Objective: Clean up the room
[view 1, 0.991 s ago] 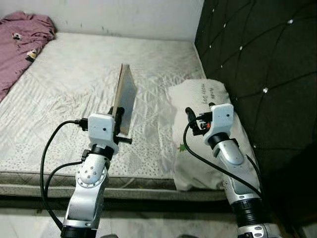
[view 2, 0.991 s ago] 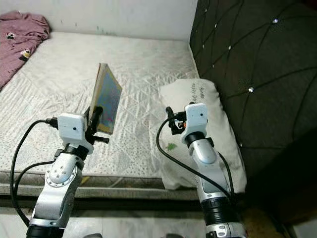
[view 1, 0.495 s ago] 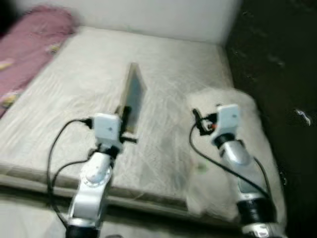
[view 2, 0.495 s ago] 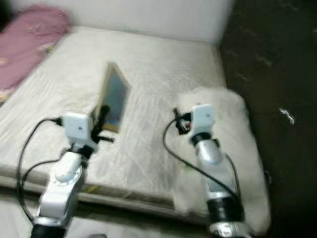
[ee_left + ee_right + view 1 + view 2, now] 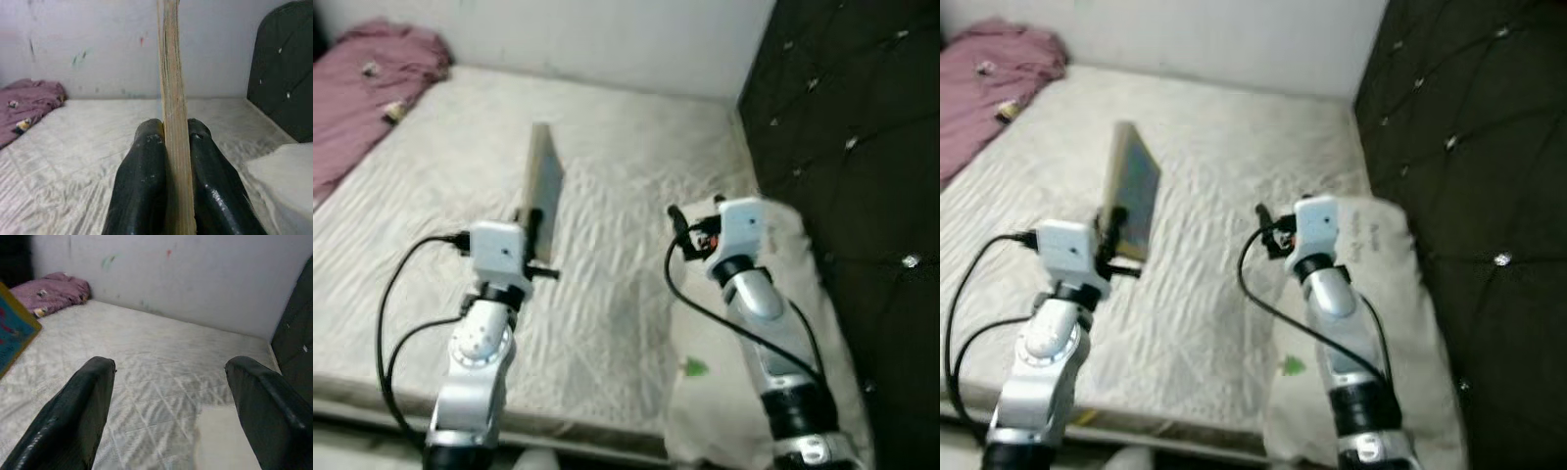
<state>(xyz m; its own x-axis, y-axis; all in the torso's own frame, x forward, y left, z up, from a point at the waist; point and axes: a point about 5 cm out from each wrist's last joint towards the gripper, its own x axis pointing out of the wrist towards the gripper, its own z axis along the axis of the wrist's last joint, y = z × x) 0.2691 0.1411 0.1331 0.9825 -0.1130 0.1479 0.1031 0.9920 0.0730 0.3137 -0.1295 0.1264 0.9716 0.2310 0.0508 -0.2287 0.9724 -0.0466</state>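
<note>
The left pincer (image 5: pixel 168 161) is clamped on a thin book (image 5: pixel 541 186), held upright on edge above the bed (image 5: pixel 636 166), its two fingers (image 5: pixel 142 181) pressed against either cover. The right pincer (image 5: pixel 168 401) hangs spread apart and empty over the bed, close to the white pillow (image 5: pixel 803 294) that lies against the dark tufted headboard (image 5: pixel 862 127). A crumpled purple blanket (image 5: pixel 362 88) sits at the far left corner of the bed, next to the pale wall (image 5: pixel 587 39). The left wrist view shows the book's page edge straight on, a narrow tan strip between the fingers. The right eye view shows instead the book's colourful cover (image 5: pixel 1139 196), and the right wrist view catches a blue corner of it (image 5: pixel 14 333). No containers can be seen.
</note>
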